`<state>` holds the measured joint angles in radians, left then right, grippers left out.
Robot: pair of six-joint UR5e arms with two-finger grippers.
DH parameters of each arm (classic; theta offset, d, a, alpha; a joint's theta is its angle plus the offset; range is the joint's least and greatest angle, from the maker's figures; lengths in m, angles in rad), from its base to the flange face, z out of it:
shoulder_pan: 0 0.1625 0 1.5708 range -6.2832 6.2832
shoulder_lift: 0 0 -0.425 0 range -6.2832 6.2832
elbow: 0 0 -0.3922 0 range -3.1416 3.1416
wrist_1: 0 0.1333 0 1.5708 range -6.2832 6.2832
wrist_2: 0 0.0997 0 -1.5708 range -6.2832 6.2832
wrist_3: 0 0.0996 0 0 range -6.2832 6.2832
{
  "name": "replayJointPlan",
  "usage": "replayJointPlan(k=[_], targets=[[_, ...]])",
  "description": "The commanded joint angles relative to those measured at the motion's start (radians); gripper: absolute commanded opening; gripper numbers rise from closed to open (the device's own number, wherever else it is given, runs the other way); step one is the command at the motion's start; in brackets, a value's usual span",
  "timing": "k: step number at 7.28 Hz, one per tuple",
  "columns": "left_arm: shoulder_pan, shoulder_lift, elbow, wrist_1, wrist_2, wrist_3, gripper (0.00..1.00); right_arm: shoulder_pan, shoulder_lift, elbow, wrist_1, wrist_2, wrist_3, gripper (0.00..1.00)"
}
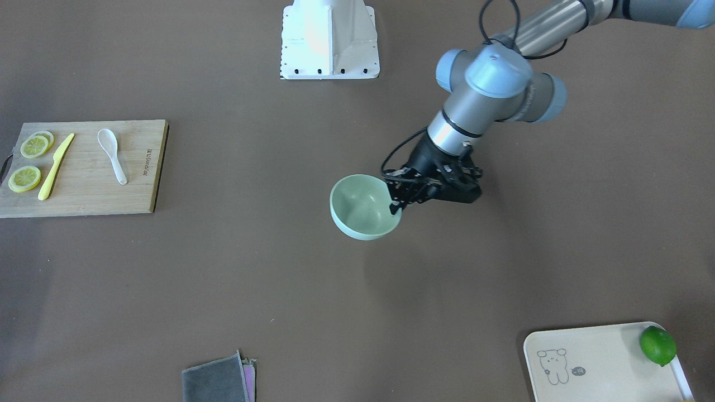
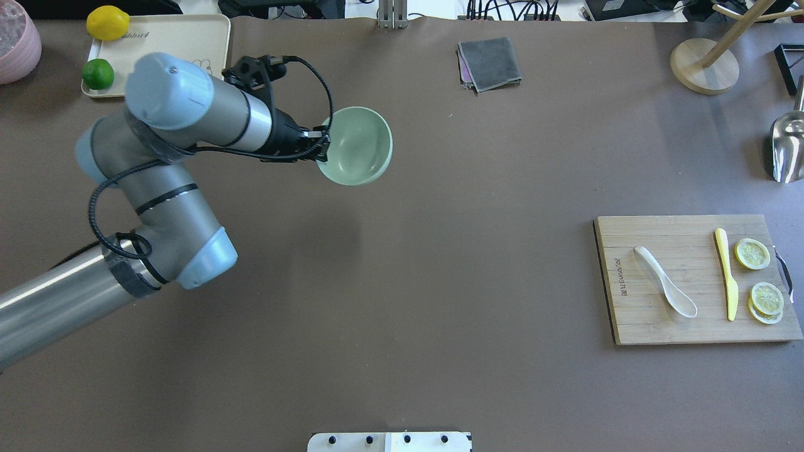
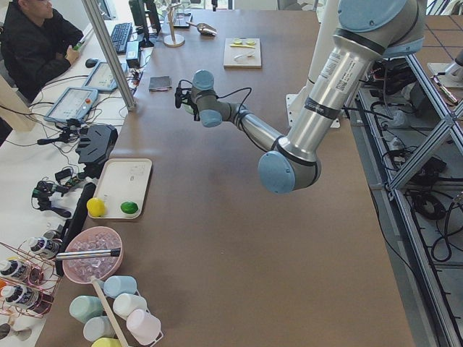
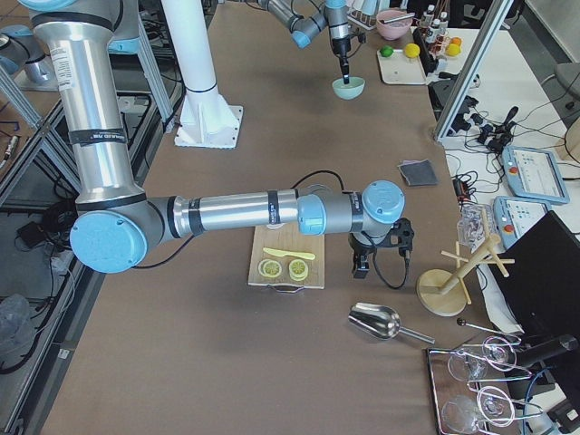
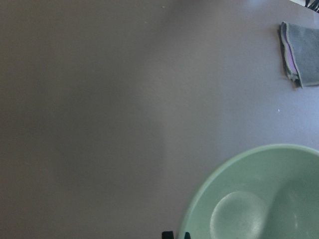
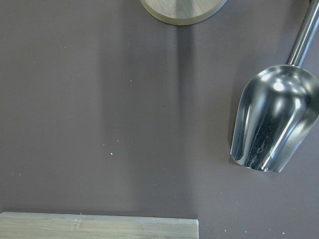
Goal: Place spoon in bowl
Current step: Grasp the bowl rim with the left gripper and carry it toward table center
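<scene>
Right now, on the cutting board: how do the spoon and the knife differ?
Colour: the soup spoon is glossy white, the knife yellow.
Shape: the spoon has a deep oval scoop and a thick handle; the knife is slim and flat.
Length: the knife is longer than the spoon.
Pose: the spoon lies diagonally; the knife runs nearly square to the board's edges, right beside the lemon slices.
Shared: both lie flat on the bamboo cutting board, apart from each other.

Overhead from behind, front view opposite (mirrored), both showing bowl (image 1: 357, 209)

Left end effector (image 3: 182, 103) hangs above table (image 3: 217, 246) (tray (image 3: 136, 172) holds lemon (image 3: 95, 207), lime (image 3: 129, 208)).
</scene>
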<state>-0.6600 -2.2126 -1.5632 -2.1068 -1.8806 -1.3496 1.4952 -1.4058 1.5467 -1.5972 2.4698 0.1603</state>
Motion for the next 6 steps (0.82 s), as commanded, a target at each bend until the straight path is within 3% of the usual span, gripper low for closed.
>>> replayJointPlan(k=[1,6], targets=[[0.158,-0.071,0.031,0.053,0.211,-0.02,0.0,-0.004,-0.033,0.013,0.006,-0.002,0.034,1.0],[0.16,-0.042,0.019,0.166,0.215,0.096,0.0,-0.01,-0.039,0.036,0.01,-0.005,0.033,1.0]])
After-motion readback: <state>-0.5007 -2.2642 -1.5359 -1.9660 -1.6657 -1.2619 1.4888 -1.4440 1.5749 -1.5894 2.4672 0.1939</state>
